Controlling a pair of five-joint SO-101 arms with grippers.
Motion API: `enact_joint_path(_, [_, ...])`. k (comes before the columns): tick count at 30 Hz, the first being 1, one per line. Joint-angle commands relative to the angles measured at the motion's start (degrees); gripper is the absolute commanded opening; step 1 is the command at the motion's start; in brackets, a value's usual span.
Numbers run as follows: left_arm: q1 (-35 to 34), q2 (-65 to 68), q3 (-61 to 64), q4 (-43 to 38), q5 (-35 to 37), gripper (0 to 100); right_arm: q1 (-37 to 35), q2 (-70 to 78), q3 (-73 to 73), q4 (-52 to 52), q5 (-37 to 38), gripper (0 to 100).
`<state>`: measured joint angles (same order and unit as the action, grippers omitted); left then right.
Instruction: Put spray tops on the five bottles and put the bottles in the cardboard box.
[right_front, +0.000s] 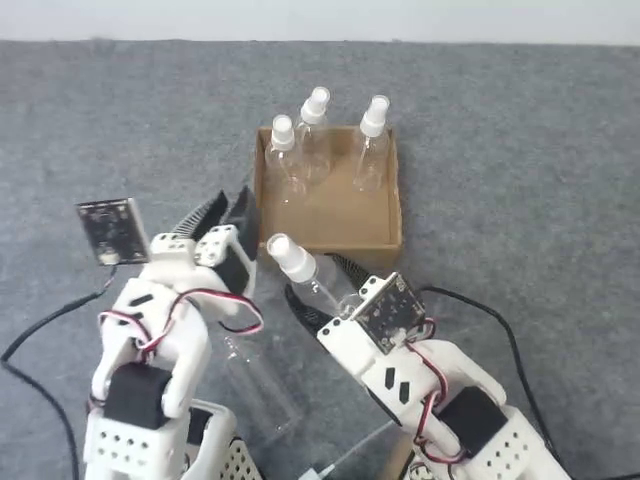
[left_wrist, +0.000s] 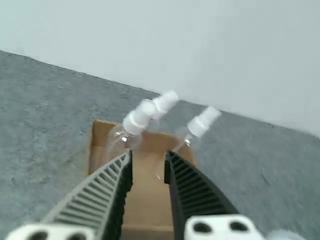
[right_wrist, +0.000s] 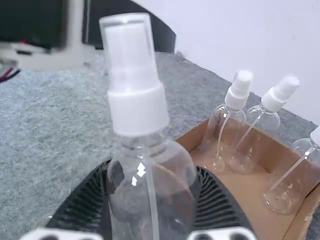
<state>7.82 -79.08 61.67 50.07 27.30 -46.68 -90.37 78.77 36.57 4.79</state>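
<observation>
Your right gripper (right_front: 325, 290) is clamped on a clear plastic bottle with a white spray top (right_front: 298, 262), with one black jaw on each side of its body. You're holding it tilted, and the spray top leans toward the front left corner of the shallow brown cardboard box (right_front: 335, 222). The bottle sits just on the arms' side of that box. In the right wrist view the bottle's thin dip tube runs down inside the clear body.

Inside the box, three more clear bottles (right_front: 315, 135) with white spray tops stand upright at the far end. Two are close together toward the far left corner and one is toward the far right.

Your left gripper (right_front: 222, 212) sits just beside the box's left wall. Its ribbed jaws are a little apart with nothing between them, and they point toward the box.

Everything rests on the grey carpeted table (right_front: 520, 150). Something clear (right_front: 255, 375) lies between the two arm bases, and I cannot tell what it is.
</observation>
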Motion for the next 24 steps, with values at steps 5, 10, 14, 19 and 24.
enact_joint_path(5, [14.0,-0.7,-1.0,7.5,-7.7,9,0.7,-1.9,-0.5,-0.9,0.9,0.6])
enact_joint_path(10, [17.9,-0.7,-0.9,9.8,-14.9,9,0.8,-1.9,0.1,-0.9,1.0,0.6])
enact_joint_path(14, [17.8,-0.7,-1.0,9.7,-15.5,9,0.8,-1.9,0.4,-0.9,1.0,0.6])
enact_joint_path(19, [17.8,-0.8,-1.1,9.4,-15.5,9,1.1,-1.9,0.6,-0.8,1.0,0.6])
enact_joint_path(24, [11.9,-6.2,-1.1,9.4,-15.5,9,1.1,-2.0,1.2,-0.3,1.0,0.6])
